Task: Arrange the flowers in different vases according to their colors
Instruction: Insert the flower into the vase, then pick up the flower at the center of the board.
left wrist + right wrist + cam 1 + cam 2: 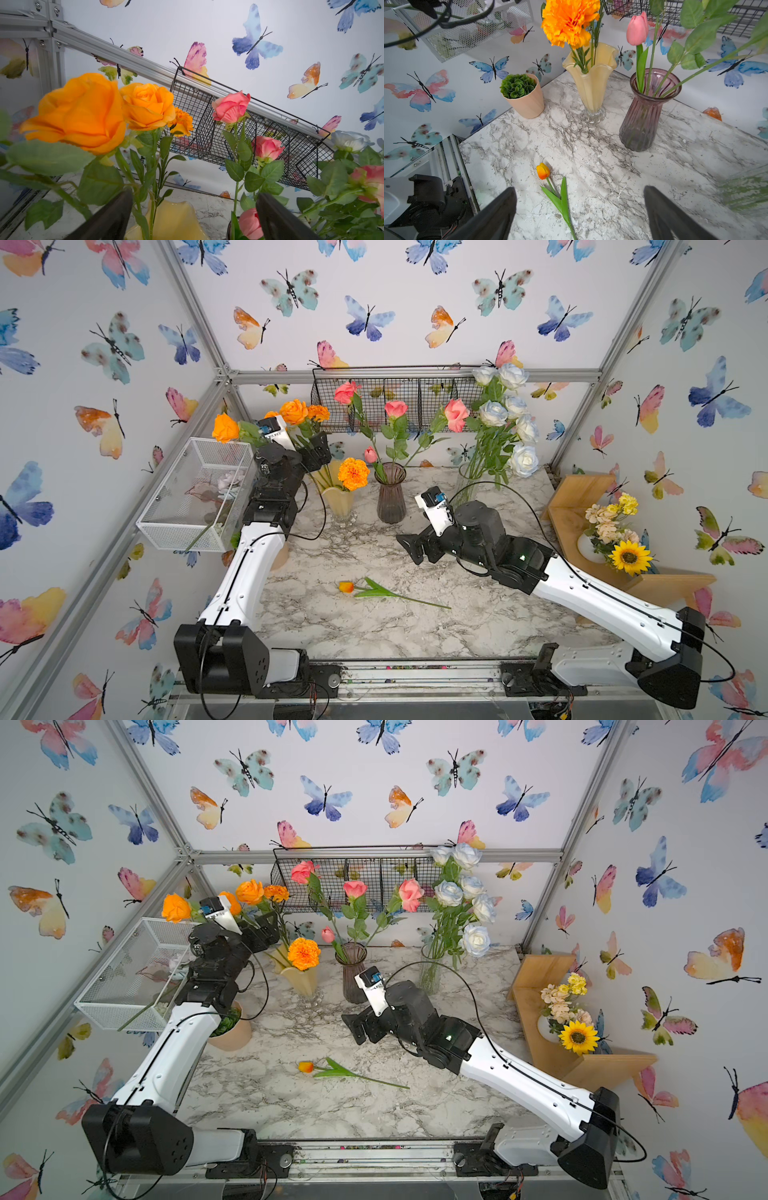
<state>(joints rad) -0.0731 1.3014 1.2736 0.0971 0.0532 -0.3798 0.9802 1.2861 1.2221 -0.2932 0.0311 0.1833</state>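
An orange tulip (345, 587) (306, 1067) (543, 170) lies on the marble table near the front. Orange roses (79, 116) and marigolds (353, 474) stand in the creamy yellow vase (338, 501) (591, 83). Pink roses and a pink tulip (637, 29) fill the purple vase (390, 499) (643, 116). White-blue roses (523, 460) sit in the clear vase (467, 485). My left gripper (318, 452) (193, 195) is open above the yellow vase, with orange flower stems standing loose between its fingers. My right gripper (409, 549) (580, 191) hangs open and empty above the table, just behind the tulip.
A white mesh basket (195, 493) hangs on the left wall and a black wire basket (395, 402) on the back wall. A succulent in a tan pot (230, 1027) stands beside my left arm. A wooden shelf (582, 497) at the right carries a sunflower bouquet (629, 558).
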